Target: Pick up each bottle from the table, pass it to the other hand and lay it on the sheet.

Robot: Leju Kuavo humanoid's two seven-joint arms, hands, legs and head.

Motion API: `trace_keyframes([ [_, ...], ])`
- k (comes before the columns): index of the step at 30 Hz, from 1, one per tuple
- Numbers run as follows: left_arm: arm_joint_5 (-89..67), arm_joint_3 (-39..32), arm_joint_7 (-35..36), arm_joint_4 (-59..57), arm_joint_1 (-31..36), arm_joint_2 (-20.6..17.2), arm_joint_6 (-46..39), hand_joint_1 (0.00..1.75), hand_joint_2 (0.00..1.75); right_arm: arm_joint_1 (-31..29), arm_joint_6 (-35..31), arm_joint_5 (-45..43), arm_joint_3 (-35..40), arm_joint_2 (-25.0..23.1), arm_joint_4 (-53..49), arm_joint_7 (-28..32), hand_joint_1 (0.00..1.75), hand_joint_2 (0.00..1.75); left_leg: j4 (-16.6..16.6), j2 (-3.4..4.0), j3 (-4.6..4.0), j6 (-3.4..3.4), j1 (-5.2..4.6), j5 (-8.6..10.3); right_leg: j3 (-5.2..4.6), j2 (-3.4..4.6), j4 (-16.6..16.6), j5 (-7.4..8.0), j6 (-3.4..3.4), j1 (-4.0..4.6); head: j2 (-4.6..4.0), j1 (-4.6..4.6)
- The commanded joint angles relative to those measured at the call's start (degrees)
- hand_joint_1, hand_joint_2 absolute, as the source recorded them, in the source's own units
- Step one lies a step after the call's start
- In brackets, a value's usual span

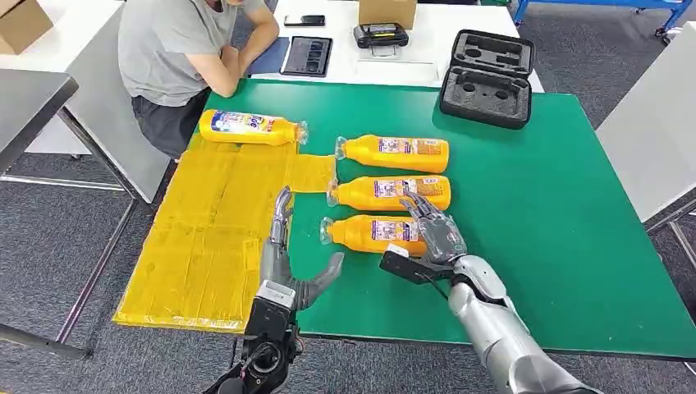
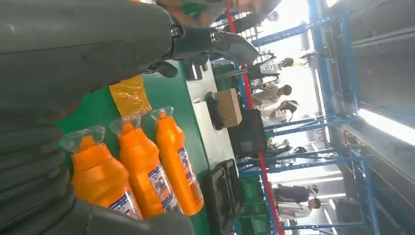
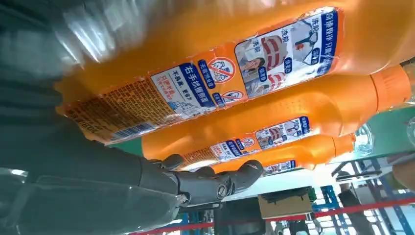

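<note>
The right hand (image 1: pixel 437 226) is sitting just right of centre in the head view, fingers spread and draping over the label end of the nearest bottle (image 1: pixel 373 233). It's touching or almost touching it, not wrapped around it, so I'm calling it open with nothing in it. In the right wrist view that same bottle (image 3: pixel 205 73) is taking up the upper part of the frame, with the dark fingers (image 3: pixel 215 181) curling below it and apart from it. The left hand (image 1: pixel 287 263) is waiting lower centre, fingers straight and pointing up the frame, thumb sticking out to the right, holding nothing and hanging over the edge where the yellow sheet (image 1: pixel 205 238) meets the green table (image 1: pixel 558 205). Above the nearest bottle, two more are lying in a neat stack of rows, the middle bottle (image 1: pixel 390 193) and the far bottle (image 1: pixel 394 153), all with caps pointing left. A fourth bottle (image 1: pixel 250 127) is already lying on the sheet's top edge, upper left of centre. Further up, a person in a grey shirt (image 1: pixel 176 49) is sitting at the table's top-left corner, and a black foam case (image 1: pixel 488 78) is lying open at the upper right of centre.
</note>
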State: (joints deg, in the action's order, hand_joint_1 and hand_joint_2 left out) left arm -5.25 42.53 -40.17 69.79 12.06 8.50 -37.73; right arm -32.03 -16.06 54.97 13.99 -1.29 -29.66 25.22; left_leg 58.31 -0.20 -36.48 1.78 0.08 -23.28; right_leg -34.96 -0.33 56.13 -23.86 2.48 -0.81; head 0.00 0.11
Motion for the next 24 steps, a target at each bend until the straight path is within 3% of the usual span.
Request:
trace_keyframes([
  [1, 0.0, 1.6, 0.2, -2.5, 1.1, -2.0, -0.3, 0.00, 1.75, -4.1, 1.4, 0.8, 2.7, -0.4, 6.9, -2.1, 0.00, 1.75, 0.0, 0.08, 0.20, -0.06, 0.00, -0.07, 0.17, 0.08, 0.0, -0.05, -0.06, 0.00, 0.00, 0.00],
  [2, 0.0, 1.6, 0.2, -2.5, 1.1, -1.9, -0.4, 0.00, 1.75, -4.2, 1.5, 0.9, 2.8, -0.4, 6.9, -2.4, 0.00, 1.75, -0.1, 0.17, 0.57, -0.13, 0.03, -0.23, 0.51, 0.18, -0.1, -0.18, -0.16, 0.04, 0.00, 0.00],
  [7, -0.4, 1.1, 0.2, -2.7, 0.6, -2.0, -0.9, 0.00, 1.75, -5.2, 3.9, 2.2, 4.1, -0.1, 7.9, -5.0, 0.00, 1.75, 0.0, 0.10, 0.19, -0.06, -0.01, -0.07, 0.16, 0.10, 0.0, -0.05, -0.07, 0.00, 0.00, -0.02],
  [15, -0.3, 1.1, 0.2, -3.8, 1.8, -1.6, -0.2, 0.00, 1.75, -5.8, 13.0, 3.4, 6.4, 1.8, 10.2, -8.1, 0.00, 1.75, -0.1, -0.03, 0.35, -0.07, 0.02, -0.08, 0.33, -0.03, -0.1, -0.09, -0.08, 0.02, 0.00, 0.00],
  [16, -0.3, 1.0, 0.2, -4.0, 1.9, -1.4, -0.2, 0.00, 1.75, -5.8, 13.8, 3.0, 6.1, 2.1, 10.4, -7.9, 0.07, 1.75, -0.1, -0.05, 0.24, -0.05, 0.01, -0.03, 0.22, -0.05, -0.1, -0.05, -0.06, 0.01, 0.00, 0.00],
  [17, -0.3, 1.0, 0.2, -4.1, 2.0, -1.4, -0.2, 0.00, 1.75, -5.8, 14.0, 3.0, 6.2, 2.3, 10.5, -7.9, 1.66, 1.75, -0.1, -0.05, 0.57, -0.12, 0.04, -0.14, 0.55, -0.05, -0.1, -0.16, -0.14, 0.05, 0.00, -0.02],
  [23, -0.3, 1.0, 0.2, -4.1, 2.0, -1.4, -0.2, 0.00, 1.75, -5.8, 14.0, 3.0, 6.2, 2.3, 10.5, -7.9, 1.66, 1.75, -0.1, -0.05, 0.40, -0.05, 0.03, -0.01, 0.36, -0.04, -0.1, -0.03, -0.06, 0.02, 0.00, 0.00],
  [24, -0.4, 1.0, 0.2, -4.1, 1.9, -1.5, -0.3, 0.00, 1.75, -5.8, 14.1, 3.2, 6.4, 2.3, 10.4, -7.8, 1.75, 1.75, -0.1, -0.07, 0.64, -0.12, 0.05, -0.08, 0.62, -0.06, -0.1, -0.10, -0.14, 0.06, 0.00, 0.00],
])
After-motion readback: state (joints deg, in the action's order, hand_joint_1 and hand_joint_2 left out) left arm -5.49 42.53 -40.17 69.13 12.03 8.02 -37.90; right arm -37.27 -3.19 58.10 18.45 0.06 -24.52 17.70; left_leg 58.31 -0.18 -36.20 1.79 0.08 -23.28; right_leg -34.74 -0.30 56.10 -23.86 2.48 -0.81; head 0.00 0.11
